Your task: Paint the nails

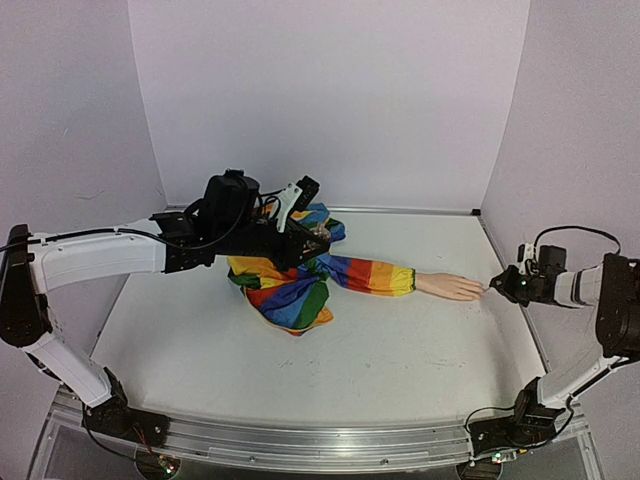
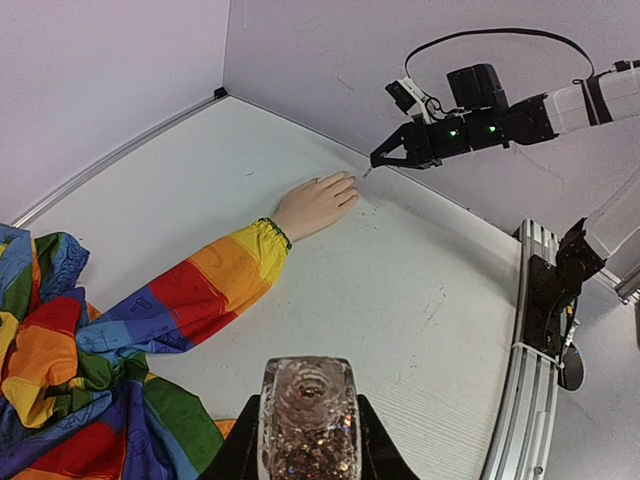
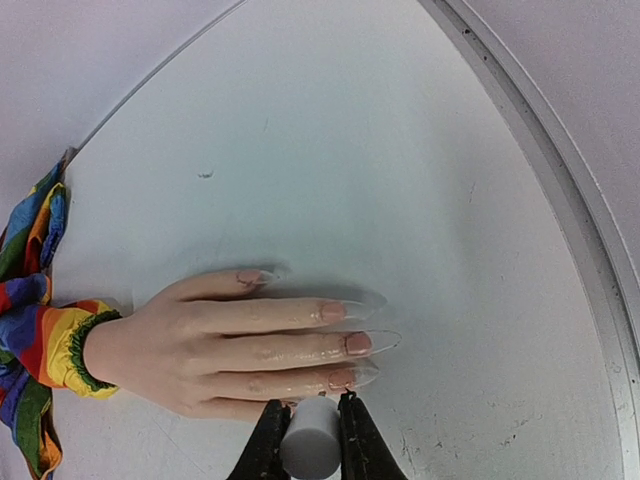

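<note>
The pale mannequin hand (image 3: 200,345) lies flat on the table at the end of a rainbow-striped sleeve (image 1: 365,274). Its nails (image 3: 346,343) are long clear tips, pink at the base. My right gripper (image 3: 310,425) is shut on a small white cylindrical cap (image 3: 308,442). It hovers just at the nearest finger's nail (image 3: 340,378); any brush under the cap is hidden. In the top view that gripper (image 1: 497,288) sits at the fingertips (image 1: 478,292). My left gripper (image 2: 308,420) is shut on a clear bottle of brown glitter polish (image 2: 308,400), held above the bunched sleeve.
The rest of the rainbow garment (image 1: 290,285) lies piled mid-table under the left arm. A raised metal rim (image 3: 560,200) borders the table close to the right of the hand. Lilac walls (image 1: 330,100) close in the back and sides.
</note>
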